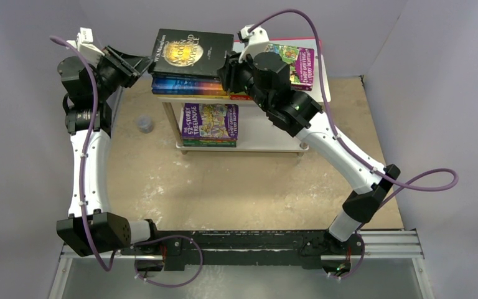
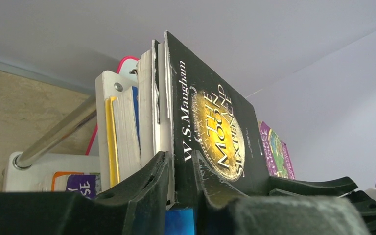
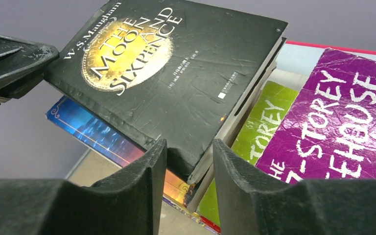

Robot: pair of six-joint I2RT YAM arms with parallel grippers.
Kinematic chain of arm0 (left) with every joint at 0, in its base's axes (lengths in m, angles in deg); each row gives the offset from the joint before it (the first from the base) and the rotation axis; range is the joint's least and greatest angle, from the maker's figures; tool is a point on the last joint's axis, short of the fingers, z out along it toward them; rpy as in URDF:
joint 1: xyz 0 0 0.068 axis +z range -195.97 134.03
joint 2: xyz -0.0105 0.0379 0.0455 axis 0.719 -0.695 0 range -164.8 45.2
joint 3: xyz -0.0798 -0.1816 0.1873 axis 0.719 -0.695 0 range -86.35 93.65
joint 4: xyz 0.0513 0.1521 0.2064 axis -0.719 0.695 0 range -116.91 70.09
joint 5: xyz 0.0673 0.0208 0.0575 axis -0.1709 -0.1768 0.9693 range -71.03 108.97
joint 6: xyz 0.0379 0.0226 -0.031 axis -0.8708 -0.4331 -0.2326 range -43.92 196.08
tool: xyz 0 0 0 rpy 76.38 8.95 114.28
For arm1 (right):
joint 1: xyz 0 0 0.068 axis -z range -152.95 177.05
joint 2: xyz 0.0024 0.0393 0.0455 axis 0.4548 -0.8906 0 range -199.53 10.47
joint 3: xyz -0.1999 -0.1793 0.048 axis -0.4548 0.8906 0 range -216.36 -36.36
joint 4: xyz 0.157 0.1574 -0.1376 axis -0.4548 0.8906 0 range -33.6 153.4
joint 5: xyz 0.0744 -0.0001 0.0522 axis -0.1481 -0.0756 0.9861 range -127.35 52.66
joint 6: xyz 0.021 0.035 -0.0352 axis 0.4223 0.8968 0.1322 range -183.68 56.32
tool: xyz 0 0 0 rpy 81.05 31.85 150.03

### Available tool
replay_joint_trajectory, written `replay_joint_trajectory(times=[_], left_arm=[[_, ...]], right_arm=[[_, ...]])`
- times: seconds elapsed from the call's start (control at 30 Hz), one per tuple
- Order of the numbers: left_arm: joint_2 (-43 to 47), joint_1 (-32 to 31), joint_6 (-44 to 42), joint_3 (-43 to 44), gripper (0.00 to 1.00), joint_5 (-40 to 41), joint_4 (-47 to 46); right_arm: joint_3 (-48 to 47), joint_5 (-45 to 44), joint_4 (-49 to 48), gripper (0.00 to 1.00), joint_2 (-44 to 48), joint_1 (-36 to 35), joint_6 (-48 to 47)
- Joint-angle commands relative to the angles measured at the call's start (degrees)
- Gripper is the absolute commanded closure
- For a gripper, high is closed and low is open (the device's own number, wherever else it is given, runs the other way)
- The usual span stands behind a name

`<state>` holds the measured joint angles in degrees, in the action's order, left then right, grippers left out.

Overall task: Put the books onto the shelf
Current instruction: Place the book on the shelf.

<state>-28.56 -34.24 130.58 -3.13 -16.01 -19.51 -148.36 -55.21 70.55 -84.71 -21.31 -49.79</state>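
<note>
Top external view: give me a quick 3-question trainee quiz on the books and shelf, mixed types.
1. True or false: the black Moon and Sixpence lies on top of the stack on the shelf's upper tier.
2. Which title faces up on the lower tier? A) 52-Storey Treehouse B) Little Women C) Nineteen Eighty-Four
3. Which gripper's fingers straddle the black book's near right corner?
Key: 1 true; 2 A; 3 the right gripper.
</note>
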Motion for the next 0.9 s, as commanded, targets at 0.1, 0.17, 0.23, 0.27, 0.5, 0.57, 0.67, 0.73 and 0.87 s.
replay_joint_trajectory(times=[0.1,0.17,0.23,0.27,0.5,0.57,0.67,0.73,0.87], left_arm=[[-0.13,-0.81,-6.17,6.06,0.65,0.95,6.87],[-0.31,-0.78,-7.75,7.35,0.6,2.84,8.87],[-0.49,-0.83,-8.88,8.3,0.56,4.75,10.65],[-0.63,-0.83,-9.4,8.7,0.55,5.35,11.35],[-0.7,-0.77,-9.42,7.63,0.51,4.93,12.0],[-0.56,-0.8,-8.54,6.82,0.51,2.92,10.81],[-0.22,-0.83,-7.16,5.6,0.5,-0.31,8.93],[0.28,-0.83,-7.07,5.28,0.5,-0.78,8.77],[1.36,-0.82,-7.49,4.79,0.48,-0.92,8.86]], right_arm=[[0.29,-3.0,-3.56,0.44,2.04,-0.6,0.96],[0.22,-4.08,-2.84,0.39,2.18,-0.54,1.37],[-0.27,-4.64,-1.9,0.35,2.13,-0.51,1.91],[-0.87,-4.98,-0.89,0.34,1.85,-0.46,2.41],[-3.88,-4.98,4.65,0.27,-0.54,-0.33,5.49],[-4.21,-3.15,5.16,0.26,-1.0,-0.25,6.41],[-5.12,-0.59,5.84,0.25,-1.68,-0.24,7.84],[-5.68,0.97,6.19,0.24,-2.12,-0.25,8.38],[-7.78,1.65,7.99,0.23,-3.53,-0.24,9.55]])
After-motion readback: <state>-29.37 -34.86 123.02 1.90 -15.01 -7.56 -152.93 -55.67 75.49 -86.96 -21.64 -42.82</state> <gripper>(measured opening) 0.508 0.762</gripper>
